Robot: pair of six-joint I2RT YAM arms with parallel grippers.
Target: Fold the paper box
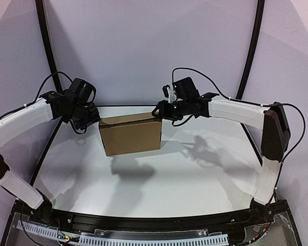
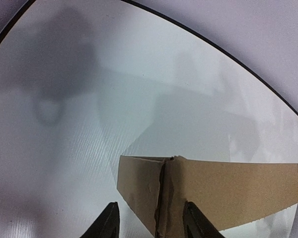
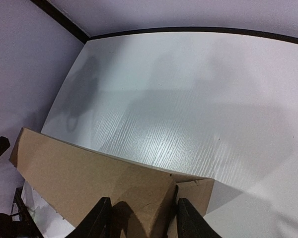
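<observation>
The paper box (image 1: 131, 134) is a closed brown cardboard mailer, held up off the white table (image 1: 195, 169) with its broad face towards the top camera; its shadow lies on the table below. My left gripper (image 1: 95, 119) is open by its left end and my right gripper (image 1: 159, 110) holds its upper right corner. In the left wrist view the box (image 2: 238, 193) has its corner seam between the fingers of the left gripper (image 2: 153, 220). In the right wrist view the box (image 3: 74, 173) fills the gap between the fingers of the right gripper (image 3: 144, 218).
A black rim (image 1: 46, 148) borders the white table at the left and at the back. Two black curved poles (image 1: 47, 46) rise behind the table against the pale backdrop. The arm bases and a black rail (image 1: 154, 223) sit at the near edge.
</observation>
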